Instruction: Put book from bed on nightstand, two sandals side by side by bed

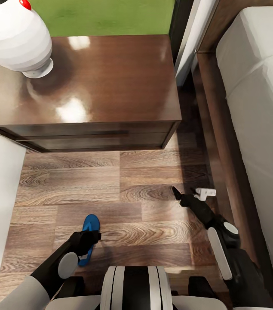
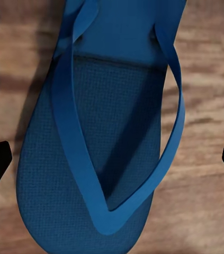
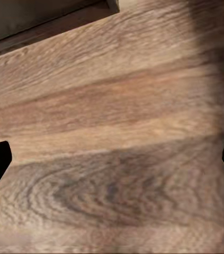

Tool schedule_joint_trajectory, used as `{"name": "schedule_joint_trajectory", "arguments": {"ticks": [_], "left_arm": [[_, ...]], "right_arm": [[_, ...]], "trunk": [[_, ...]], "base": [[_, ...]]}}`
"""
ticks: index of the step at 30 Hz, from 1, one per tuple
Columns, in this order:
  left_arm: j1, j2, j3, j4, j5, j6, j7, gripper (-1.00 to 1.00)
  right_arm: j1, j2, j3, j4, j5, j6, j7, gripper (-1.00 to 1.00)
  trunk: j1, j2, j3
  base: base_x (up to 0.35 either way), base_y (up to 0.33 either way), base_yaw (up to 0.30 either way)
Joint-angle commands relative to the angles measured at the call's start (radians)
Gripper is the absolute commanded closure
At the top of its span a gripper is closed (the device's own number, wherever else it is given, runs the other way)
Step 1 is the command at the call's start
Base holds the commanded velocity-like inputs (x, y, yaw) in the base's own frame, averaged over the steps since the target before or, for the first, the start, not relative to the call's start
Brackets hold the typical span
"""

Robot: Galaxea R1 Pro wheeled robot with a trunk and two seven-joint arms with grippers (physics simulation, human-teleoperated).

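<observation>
Sandal (image 1: 90, 234) and left gripper (image 1: 89, 240) are stacked at the lower left of the head frame: the blue flip-flop lies flat on the wood floor (image 1: 123, 202) directly beneath your left tool, its long axis running up-down in that frame, toe end poking out above the fingers. Your left wrist camera shows the sole centred between the two spread fingertips, straps facing up, so you straddle its width. Your right gripper (image 1: 176, 192), also spread and empty, hangs over bare planks near the bed (image 1: 256, 112) frame, well apart.
</observation>
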Motion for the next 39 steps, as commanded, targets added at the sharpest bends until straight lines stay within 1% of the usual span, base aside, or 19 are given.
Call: {"name": "schedule_joint_trajectory", "arguments": {"ticks": [1, 2, 3, 4, 6, 7, 8, 9, 10, 13, 20, 32, 39], "left_arm": [[-0.001, 0.001, -0.003, -0.001, -0.002, -0.002, -0.002, -1.00], [-0.001, 0.001, -0.003, -0.001, -0.002, -0.002, -0.002, -1.00], [-0.001, 0.002, -0.003, -0.001, -0.002, -0.002, -0.002, -1.00], [-0.001, 0.002, -0.003, -0.001, -0.002, -0.002, -0.002, -1.00], [-0.001, 0.002, -0.003, -0.001, -0.002, -0.002, -0.002, -1.00], [-0.001, 0.002, -0.002, -0.001, -0.002, -0.002, -0.002, -1.00], [-0.001, 0.002, -0.002, -0.001, -0.002, -0.002, -0.002, -1.00], [-0.001, 0.002, -0.002, -0.001, -0.002, -0.002, -0.002, -1.00], [-0.001, 0.001, -0.002, -0.001, -0.002, -0.002, -0.002, -1.00], [-0.001, 0.001, -0.002, -0.001, -0.002, -0.002, -0.002, -1.00], [-0.001, 0.001, -0.002, -0.001, -0.002, -0.002, -0.002, -1.00], [-0.001, 0.001, -0.002, -0.001, -0.002, -0.002, -0.002, -1.00], [-0.001, 0.001, -0.002, -0.001, -0.002, -0.002, -0.002, -1.00]], "right_arm": [[0.000, -0.024, -0.014, -0.013, -0.016, 0.053, 0.004, -1.00], [0.000, -0.043, -0.028, -0.020, -0.034, 0.088, 0.004, -1.00], [0.000, -0.057, -0.041, -0.025, -0.066, 0.113, 0.004, -1.00], [0.001, -0.061, -0.047, -0.026, -0.086, 0.122, 0.004, -1.00], [0.001, -0.073, -0.060, -0.028, -0.175, 0.144, 0.003, -1.00], [0.001, -0.077, -0.063, -0.028, -0.209, 0.150, 0.003, -1.00], [0.001, -0.078, -0.064, -0.028, -0.222, 0.152, 0.003, -1.00], [0.001, -0.081, -0.067, -0.029, -0.248, 0.156, 0.003, -1.00], [0.001, -0.082, -0.067, -0.029, -0.258, 0.157, 0.003, -1.00], [0.001, -0.082, -0.067, -0.029, -0.270, 0.159, 0.003, -1.00], [0.001, -0.083, -0.066, -0.029, -0.281, 0.160, 0.003, -1.00], [0.001, -0.082, -0.064, -0.029, -0.286, 0.160, 0.002, -1.00], [0.000, -0.082, -0.063, -0.029, -0.286, 0.160, 0.003, -1.00]], "trunk": [[0.000, 0.000, 0.000], [0.000, 0.000, 0.000], [0.000, 0.000, 0.000], [0.000, 0.000, 0.000], [0.000, 0.000, 0.000], [0.000, 0.000, 0.000], [0.000, 0.000, 0.000], [0.000, 0.000, 0.000], [0.000, 0.000, 0.000], [0.000, 0.000, 0.000], [0.000, 0.000, 0.000], [0.000, 0.000, 0.000], [0.003, -0.002, -0.028]], "base": [[0.000, 0.000, 0.000], [0.000, 0.000, 0.000], [0.000, 0.000, 0.000], [0.000, 0.000, 0.000], [0.000, 0.000, 0.000], [0.000, 0.000, 0.000], [0.000, 0.000, 0.000], [0.000, 0.000, 0.000], [0.000, 0.000, 0.000], [0.000, 0.000, 0.000], [0.000, 0.000, 0.000], [0.000, 0.000, 0.000], [0.000, 0.000, 0.000]]}}
